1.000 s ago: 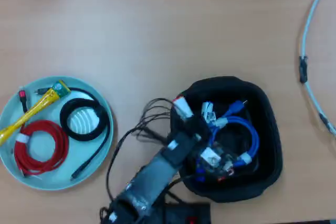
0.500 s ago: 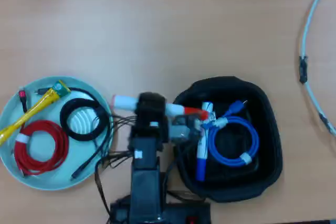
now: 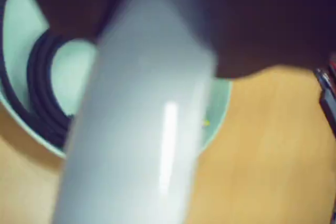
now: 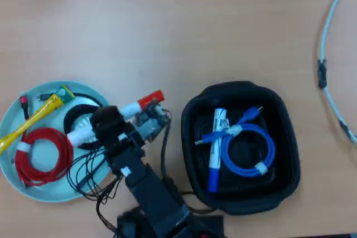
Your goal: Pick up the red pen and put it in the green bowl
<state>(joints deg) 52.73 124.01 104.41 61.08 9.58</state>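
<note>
Pale wooden tabletop (image 4: 184, 32) fills the overhead view, with a light cable (image 4: 329, 54) curving down its right edge. At lower left sits the green bowl (image 4: 14, 115), a shallow mint dish with a low rim, holding a red coiled cable (image 4: 42, 157), a black coiled cable (image 4: 109, 129) and a yellow tube (image 4: 33, 116). The arm rises from the bottom edge, and its gripper (image 4: 106, 126) is clamped across the red pen (image 4: 134, 107), holding it up over the bowl's right side. The pen is a thick white-barrelled marker lying aslant, its red cap pointing up and right past the bowl's rim over the table, its white end pointing down and left above the black coil. In the wrist view the white barrel (image 3: 147, 129) fills the middle of the picture, blurred and glossy with a bright streak of reflected light, and behind it show the mint rim (image 3: 218, 114), part of the black coil (image 3: 44, 93) and bare wood. To the right in the overhead view stands a black rounded-square container (image 4: 284, 137) with a blue-capped marker (image 4: 215, 149) and a blue coiled cable (image 4: 262, 149) inside.
</note>
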